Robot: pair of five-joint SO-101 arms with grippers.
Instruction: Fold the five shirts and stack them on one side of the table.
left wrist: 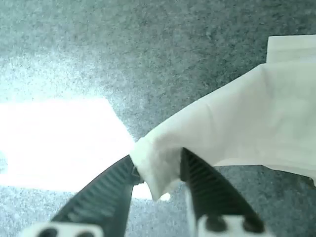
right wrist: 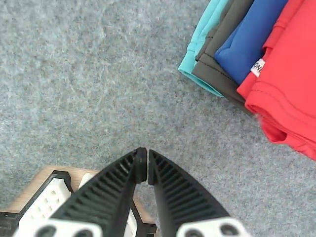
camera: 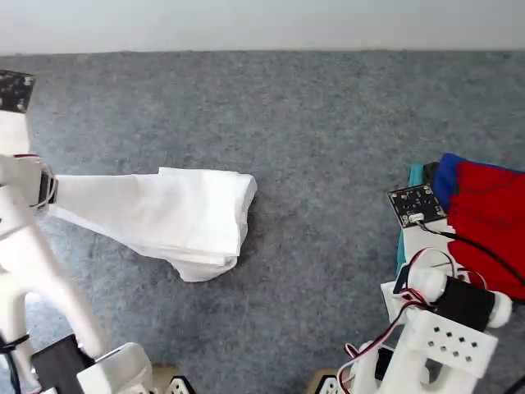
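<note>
Closest to the lens on my left wrist are the two black ribbed fingers [left wrist: 207, 192] of my left gripper [left wrist: 158, 165], opening and letting go of a bunched corner of the white shirt [left wrist: 247, 113]. The cloth fills the narrow gap between them and stretches away from the fingers to the rest of the garment. Seen from the high view, the white shirt [camera: 180, 217] lies left of centre on the grey table [camera: 328, 123]. Its thicker folded part is toward the middle and a tapering end is drawn out to the left edge of the frame, where my left arm [camera: 25, 246] stands. My right gripper [right wrist: 145, 162] is closed, tips touching and nothing between them, hanging above the grey table near a wooden edge [right wrist: 42, 177]. Near it is the stack [camera: 484, 230] of folded shirts, at the right edge of the high view and well apart from the white one. It has a red shirt [right wrist: 291, 74] on top, then a blue shirt [right wrist: 252, 39], a dark grey shirt [right wrist: 219, 57] and a teal shirt [right wrist: 205, 37] lowest, their edges stepped. My right arm [camera: 443, 324] sits in the lower right corner of the high view, just beside that stack.
</note>
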